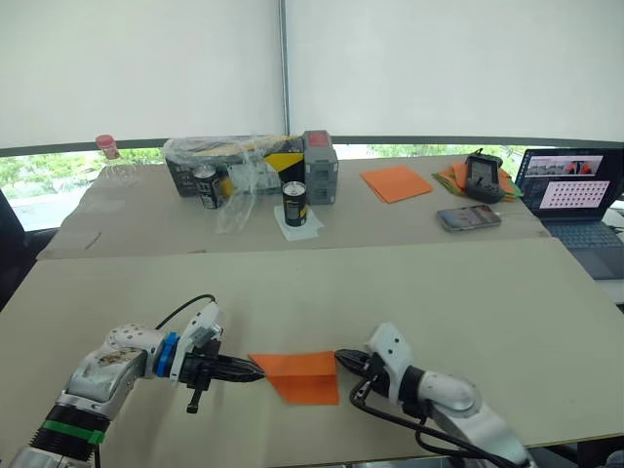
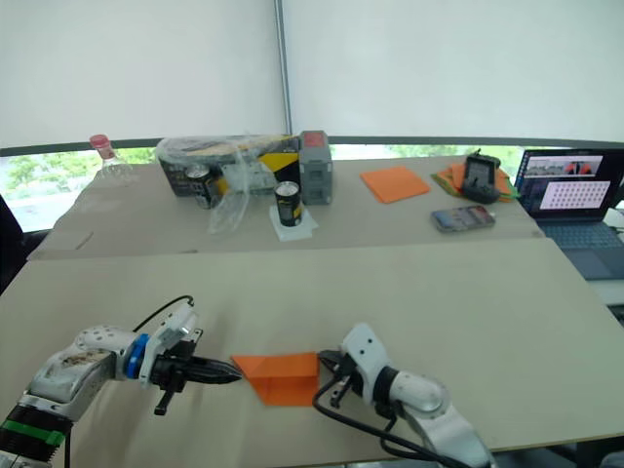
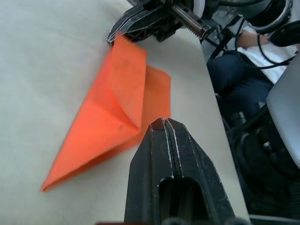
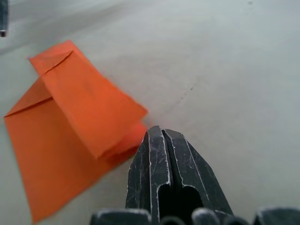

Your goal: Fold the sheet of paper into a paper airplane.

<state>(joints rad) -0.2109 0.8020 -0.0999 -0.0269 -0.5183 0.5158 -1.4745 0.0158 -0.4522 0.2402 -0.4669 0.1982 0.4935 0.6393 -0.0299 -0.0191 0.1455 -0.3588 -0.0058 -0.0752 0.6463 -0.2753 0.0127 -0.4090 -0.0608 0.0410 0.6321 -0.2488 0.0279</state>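
Left gripper [image 1: 255, 374], black fingers pressed together, tip at the left corner of the bright-orange, partly folded sheet of paper [image 1: 299, 374] lying flat on the beige table [image 1: 390, 292]. Right gripper [image 1: 340, 359], fingers likewise together, meets the sheet's right edge.

1. An office or lab test space: two plain beige counters [image 1: 409, 283] stand one behind the other before wide windows with white roller blinds [image 1: 136, 68].
2. On the far right an open laptop [image 1: 575, 200] shows a grid of pictures; a phone [image 1: 469, 216] lies near it.
3. Far left: drink cans [image 1: 294, 203], a plastic-wrapped box [image 1: 229, 161].
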